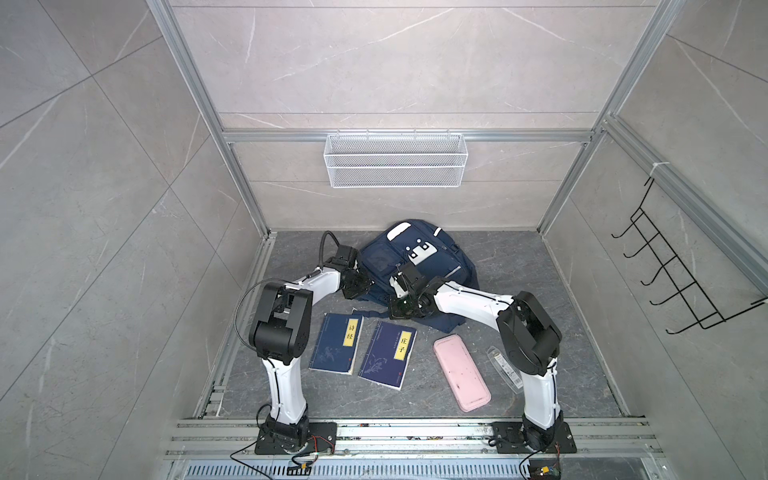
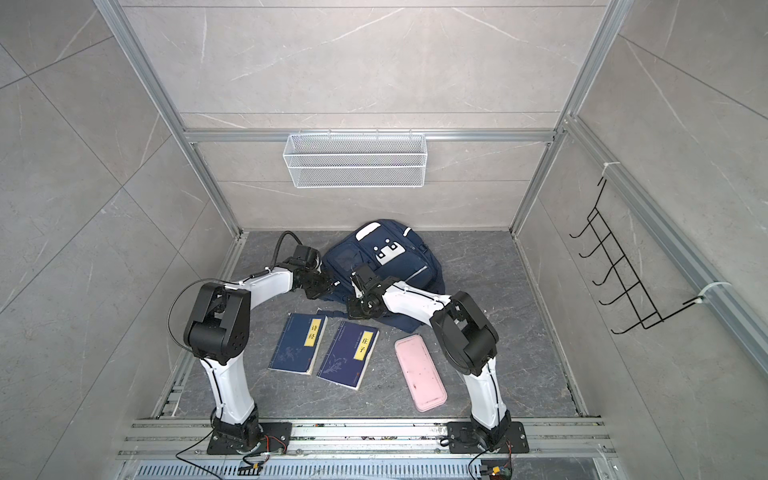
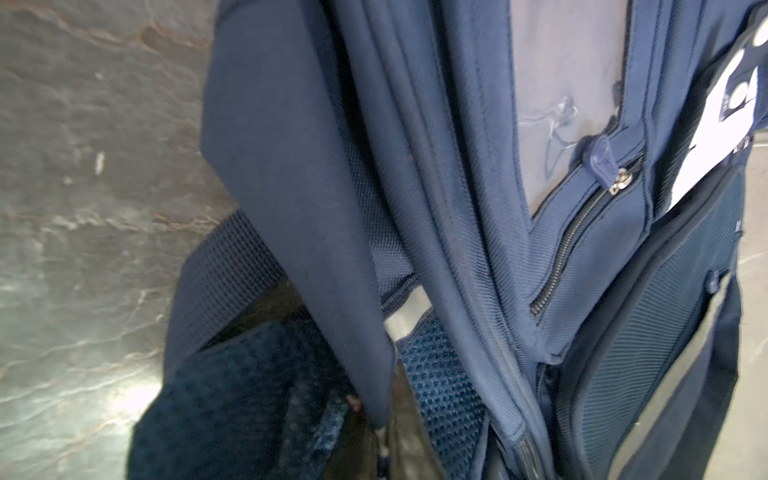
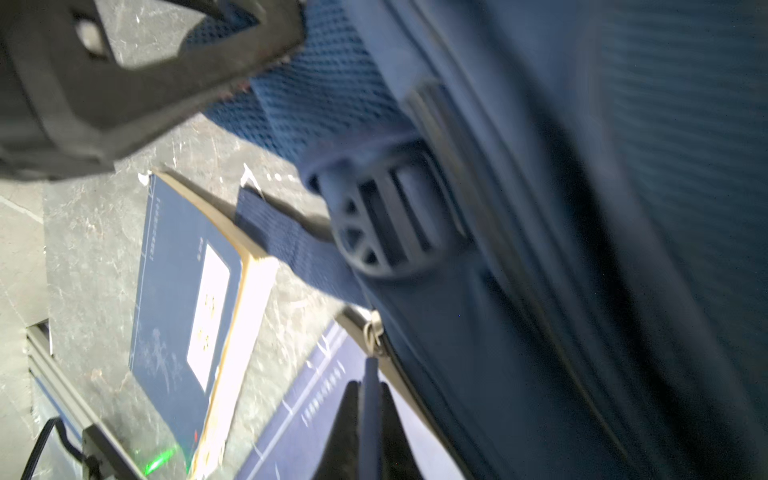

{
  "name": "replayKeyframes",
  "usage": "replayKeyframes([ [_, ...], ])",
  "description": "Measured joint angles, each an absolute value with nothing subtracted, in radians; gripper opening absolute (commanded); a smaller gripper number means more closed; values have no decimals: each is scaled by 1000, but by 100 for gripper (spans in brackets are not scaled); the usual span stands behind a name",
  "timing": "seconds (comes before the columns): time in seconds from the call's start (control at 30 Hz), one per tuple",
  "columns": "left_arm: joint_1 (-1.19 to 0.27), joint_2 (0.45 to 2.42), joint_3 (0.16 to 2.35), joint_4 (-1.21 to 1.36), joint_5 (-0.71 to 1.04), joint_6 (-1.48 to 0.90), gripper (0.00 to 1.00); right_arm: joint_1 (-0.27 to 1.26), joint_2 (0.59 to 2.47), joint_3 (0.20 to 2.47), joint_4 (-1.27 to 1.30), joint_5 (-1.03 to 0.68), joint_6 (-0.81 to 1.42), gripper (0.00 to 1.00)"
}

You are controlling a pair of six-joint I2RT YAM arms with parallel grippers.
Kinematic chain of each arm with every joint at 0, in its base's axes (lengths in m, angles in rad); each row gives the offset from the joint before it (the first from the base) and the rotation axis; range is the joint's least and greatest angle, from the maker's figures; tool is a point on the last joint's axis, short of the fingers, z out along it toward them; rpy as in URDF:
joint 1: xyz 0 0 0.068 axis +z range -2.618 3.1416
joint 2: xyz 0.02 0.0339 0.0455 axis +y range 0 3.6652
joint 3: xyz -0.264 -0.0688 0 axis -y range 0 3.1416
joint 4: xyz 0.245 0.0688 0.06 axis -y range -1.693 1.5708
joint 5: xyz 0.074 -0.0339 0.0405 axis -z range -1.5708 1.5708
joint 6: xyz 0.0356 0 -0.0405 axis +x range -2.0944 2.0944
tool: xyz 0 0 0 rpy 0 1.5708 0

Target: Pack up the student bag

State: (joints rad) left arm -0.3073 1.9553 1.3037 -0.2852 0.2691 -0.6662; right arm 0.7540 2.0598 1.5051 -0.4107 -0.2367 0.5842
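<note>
While the left claw (image 1: pixel 360 290) sits clenched against the bag (image 1: pixel 419 266), the right claw (image 4: pixel 370 419) pinches the bag's zipper pull (image 4: pixel 371 374) tight.

White mesh basket (image 1: pixel 395 160) hangs on back rail; black hook rack (image 1: pixel 675 266) on side wall.

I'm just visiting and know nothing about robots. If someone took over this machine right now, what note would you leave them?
Left gripper: shut at the student bag's mesh edge; whether it pinches fabric is unclear.
Right gripper: shut on the bag's zipper pull.
Things: the bag lies at the back. Two navy books, a pink pencil case and a clear packet lie in front of it, unpacked.
Done: zipper pull gripped, nothing more.
Left: open the bag, load all four items, probably zip it up.
</note>
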Motion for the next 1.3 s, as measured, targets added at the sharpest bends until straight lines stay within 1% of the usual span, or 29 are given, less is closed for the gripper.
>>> replayKeyframes([
  [0.23,-307,1955,1297,-274,269,-678,3,764,2219,1729,-476,-240,585,0],
  [0.37,-299,1955,1295,-264,253,-678,3,767,2279,1824,-529,-239,583,3],
  [0.43,-292,1950,1280,-247,252,-681,3,769,2300,1872,-564,-233,579,7],
  [0.6,-274,1926,1240,-228,264,-690,3,777,2306,1895,-574,-228,553,23],
  [0.67,-271,1919,1231,-224,265,-691,3,781,2296,1869,-554,-228,543,30],
  [0.8,-266,1906,1207,-207,265,-699,3,791,2234,1757,-521,-227,535,48],
  [0.83,-264,1903,1201,-203,265,-701,4,791,2216,1728,-515,-227,531,50],
  [0.93,-258,1892,1183,-192,273,-708,4,792,2139,1617,-486,-221,533,52],
  [1.07,-252,1885,1171,-186,281,-714,4,789,2045,1499,-463,-198,535,52],
  [1.3,-239,1866,1144,-168,294,-731,4,734,1952,1369,-427,-178,535,52],
])
